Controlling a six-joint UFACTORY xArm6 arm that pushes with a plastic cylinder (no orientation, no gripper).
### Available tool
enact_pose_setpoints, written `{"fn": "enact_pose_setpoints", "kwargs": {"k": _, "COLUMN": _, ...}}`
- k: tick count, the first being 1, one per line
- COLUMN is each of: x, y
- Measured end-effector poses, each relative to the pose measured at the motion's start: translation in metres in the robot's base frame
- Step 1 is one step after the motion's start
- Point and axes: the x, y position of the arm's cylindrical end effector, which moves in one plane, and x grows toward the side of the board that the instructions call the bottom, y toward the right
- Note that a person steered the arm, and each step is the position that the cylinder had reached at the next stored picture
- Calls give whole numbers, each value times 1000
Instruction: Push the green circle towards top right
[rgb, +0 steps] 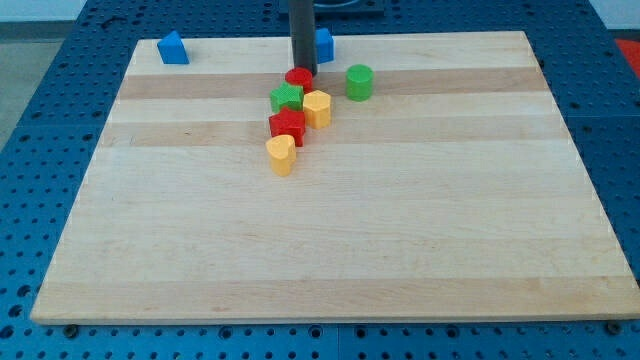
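Green circle (359, 82) sits upright on the pale wooden bench (400, 230), in the upper middle of the board and a little to the view's right of the main cluster, apart from every other block. My tip (304, 72) comes down as a dark rod from the view's top and ends just behind the red circle (298, 77), at or very near its far edge (contact cannot be told from this angle), and well to the view's left of the green circle. No pincer exists on this arm, only the rod, so no spread or pinch can be told. Below the red circle the blocks crowd together: a green star-like block (287, 98), a yellow block (317, 108) just beside it on the view's right, a red star-like block (287, 126) beneath them, and a yellow heart-shaped block (282, 155) lowest. One blue block (172, 48) stands near the board's top left corner; another blue block (324, 44) is partly hidden behind the rod at the top edge. Around the board lies a blue perforated surface (50, 150), with a lighter floor showing at the view's top corners.
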Motion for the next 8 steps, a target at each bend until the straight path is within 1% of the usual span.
{"fn": "enact_pose_setpoints", "kwargs": {"k": 2, "x": 45, "y": 18}}
{"fn": "enact_pose_setpoints", "kwargs": {"k": 3, "x": 45, "y": 45}}
{"fn": "enact_pose_setpoints", "kwargs": {"k": 5, "x": 27, "y": 91}}
{"fn": "enact_pose_setpoints", "kwargs": {"k": 6, "x": 6, "y": 98}}
{"fn": "enact_pose_setpoints", "kwargs": {"k": 7, "x": -5, "y": 118}}
{"fn": "enact_pose_setpoints", "kwargs": {"k": 8, "x": -5, "y": 141}}
